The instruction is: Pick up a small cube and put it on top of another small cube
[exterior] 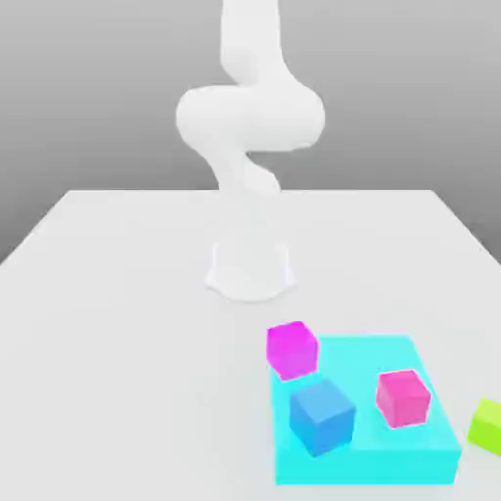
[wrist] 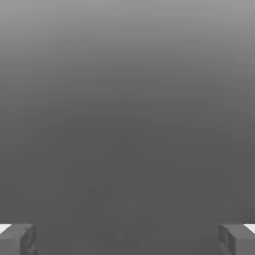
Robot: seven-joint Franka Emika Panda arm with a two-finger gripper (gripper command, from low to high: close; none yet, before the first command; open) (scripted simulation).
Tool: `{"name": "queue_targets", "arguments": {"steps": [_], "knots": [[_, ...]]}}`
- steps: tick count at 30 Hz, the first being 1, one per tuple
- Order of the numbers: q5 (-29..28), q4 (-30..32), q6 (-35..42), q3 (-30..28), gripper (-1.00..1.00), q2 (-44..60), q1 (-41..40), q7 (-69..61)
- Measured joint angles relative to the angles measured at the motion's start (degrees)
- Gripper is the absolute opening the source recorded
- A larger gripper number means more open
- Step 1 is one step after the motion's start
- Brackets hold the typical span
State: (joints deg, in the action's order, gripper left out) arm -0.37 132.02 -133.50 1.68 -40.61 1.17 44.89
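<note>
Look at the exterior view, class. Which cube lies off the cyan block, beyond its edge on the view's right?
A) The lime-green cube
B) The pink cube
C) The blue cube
A: the lime-green cube sits past the right-hand edge of the cyan block in the exterior view, while the blue cube and the pink cube appear within its outline.

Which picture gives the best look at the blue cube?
The exterior view: it shows the blue cube from a raised angle, with its top and two sides visible. The hand view shows none of it, just the open pincer against grey.
</note>
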Motion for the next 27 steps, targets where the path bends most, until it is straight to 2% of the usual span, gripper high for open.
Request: {"name": "queue_targets", "arguments": {"steps": [17,27], "knots": [[-6.10,1.65,-11.77,11.96,0.00,35.61,9.07,-3.97],[-11.88,2.52,-18.41,15.38,0.00,56.68,17.15,-4.71]]}}
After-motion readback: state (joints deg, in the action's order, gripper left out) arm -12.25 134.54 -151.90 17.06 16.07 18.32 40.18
